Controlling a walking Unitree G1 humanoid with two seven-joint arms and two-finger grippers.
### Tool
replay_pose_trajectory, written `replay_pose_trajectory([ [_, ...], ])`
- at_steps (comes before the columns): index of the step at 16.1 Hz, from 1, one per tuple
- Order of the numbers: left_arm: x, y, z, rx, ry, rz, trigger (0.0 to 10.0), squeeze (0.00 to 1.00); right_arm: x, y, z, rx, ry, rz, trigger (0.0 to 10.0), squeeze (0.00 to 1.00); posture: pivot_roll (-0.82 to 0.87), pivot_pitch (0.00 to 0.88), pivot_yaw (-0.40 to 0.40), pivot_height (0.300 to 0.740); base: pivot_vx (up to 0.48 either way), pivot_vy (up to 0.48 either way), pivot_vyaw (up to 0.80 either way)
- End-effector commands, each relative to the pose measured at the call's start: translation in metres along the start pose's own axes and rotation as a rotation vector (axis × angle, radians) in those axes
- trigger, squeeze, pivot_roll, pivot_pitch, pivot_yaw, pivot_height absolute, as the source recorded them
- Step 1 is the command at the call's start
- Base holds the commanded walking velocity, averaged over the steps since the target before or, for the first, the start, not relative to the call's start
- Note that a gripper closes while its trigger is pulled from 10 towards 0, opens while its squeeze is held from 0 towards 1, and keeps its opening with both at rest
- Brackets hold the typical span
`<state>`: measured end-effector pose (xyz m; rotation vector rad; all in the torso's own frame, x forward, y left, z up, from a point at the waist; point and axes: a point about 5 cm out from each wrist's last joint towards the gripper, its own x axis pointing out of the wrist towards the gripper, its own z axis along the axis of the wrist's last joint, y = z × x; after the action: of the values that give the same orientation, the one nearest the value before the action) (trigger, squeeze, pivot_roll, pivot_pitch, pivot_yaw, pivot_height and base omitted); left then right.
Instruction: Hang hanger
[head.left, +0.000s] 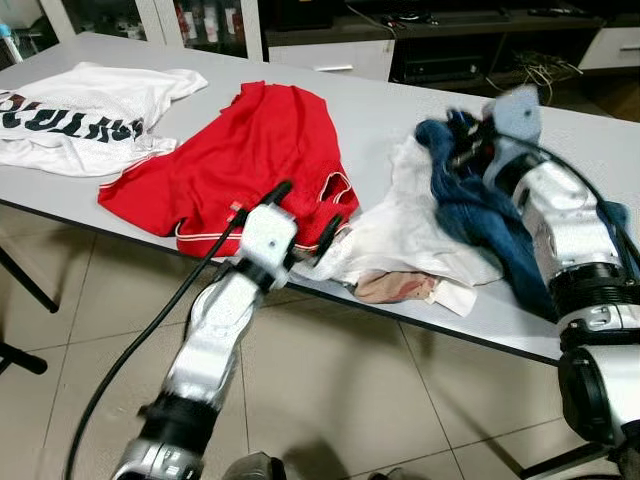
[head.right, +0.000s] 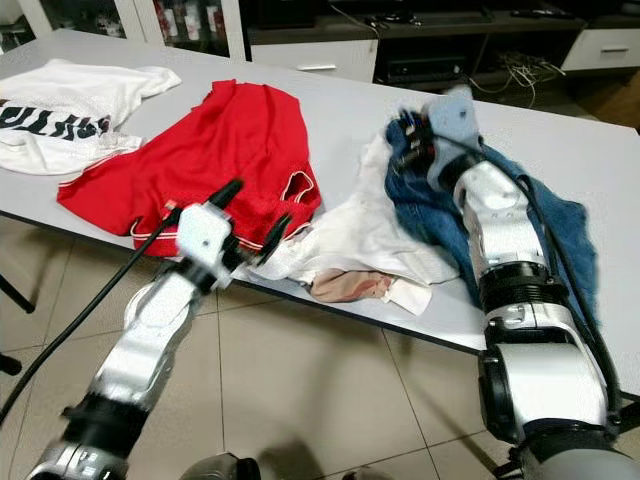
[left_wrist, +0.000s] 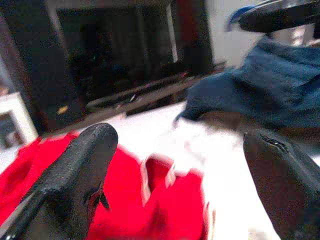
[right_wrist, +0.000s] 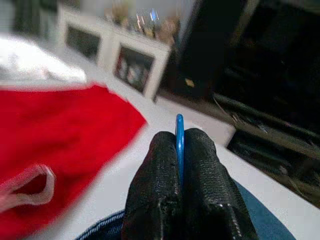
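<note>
Hanger (right_wrist: 179, 137): only a thin blue edge of it shows, pinched upright between my right gripper's (right_wrist: 180, 150) closed fingers, above the jeans (head.left: 480, 215). I judge it light, stiff plastic, smooth enough to twist in the pads, so holding the flat of it seems sound; its hook and full shape are hidden from me. My right gripper sits over the far side of the jeans, whose denim is thick, heavy and rumpled. Just beside the jeans lies a soft white garment (head.left: 400, 235), limp and creased, spilling to the near edge of the table (head.left: 380, 110). Beyond that, a red jersey (head.left: 240, 160) with white trim, thin and slick-looking, spreads flat. My left gripper (head.left: 303, 218) hovers at the jersey's near hem, fingers (left_wrist: 75, 175) wide apart and empty. Farthest from the jeans rests a white printed shirt (head.left: 85, 115).
</note>
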<state>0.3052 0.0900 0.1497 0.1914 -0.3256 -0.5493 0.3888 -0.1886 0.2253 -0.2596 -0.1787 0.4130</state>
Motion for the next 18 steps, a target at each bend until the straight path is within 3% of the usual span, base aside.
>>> replay_pose_trajectory([
  [1, 0.008, -0.007, 0.007, -0.013, -0.038, -0.047, 10.0, 0.00, 0.009, 0.005, 0.022, 0.022, -0.087, 0.029, 0.0, 0.00, -0.06, 0.000, -0.017, 0.740, 0.000, 0.000, 0.00],
  [3, 0.017, -0.017, 0.013, -0.063, -0.073, -0.101, 10.0, 0.00, 0.015, 0.023, 0.024, 0.033, -0.133, 0.038, 0.0, 0.00, -0.06, 0.000, -0.016, 0.740, 0.000, 0.000, 0.00],
  [4, 0.024, -0.022, 0.019, -0.132, -0.108, -0.101, 10.0, 0.02, 0.018, 0.033, 0.021, 0.035, -0.130, 0.034, 0.0, 0.00, -0.06, 0.000, -0.016, 0.740, 0.000, 0.000, 0.00],
  [7, 0.032, -0.022, 0.026, -0.272, -0.142, -0.053, 10.0, 0.00, 0.018, 0.046, 0.013, 0.036, -0.114, 0.024, 0.0, 0.00, -0.05, 0.000, -0.012, 0.740, 0.000, 0.000, 0.00],
  [12, 0.033, -0.020, 0.011, -0.443, -0.074, 0.025, 10.0, 0.00, 0.019, 0.068, 0.019, 0.033, -0.166, 0.057, 0.0, 0.00, -0.04, 0.000, -0.002, 0.740, 0.000, 0.000, 0.00],
  [15, 0.036, -0.024, 0.005, -0.462, -0.042, 0.000, 10.0, 0.00, 0.018, 0.081, 0.025, -0.002, -0.200, 0.101, 0.0, 0.00, -0.04, 0.000, 0.002, 0.740, 0.000, 0.000, 0.00],
  [18, 0.037, -0.037, 0.002, -0.410, -0.012, -0.096, 10.0, 0.00, 0.015, 0.093, 0.025, -0.034, -0.210, 0.137, 0.0, 0.00, -0.04, 0.000, 0.005, 0.740, 0.000, 0.000, 0.00],
])
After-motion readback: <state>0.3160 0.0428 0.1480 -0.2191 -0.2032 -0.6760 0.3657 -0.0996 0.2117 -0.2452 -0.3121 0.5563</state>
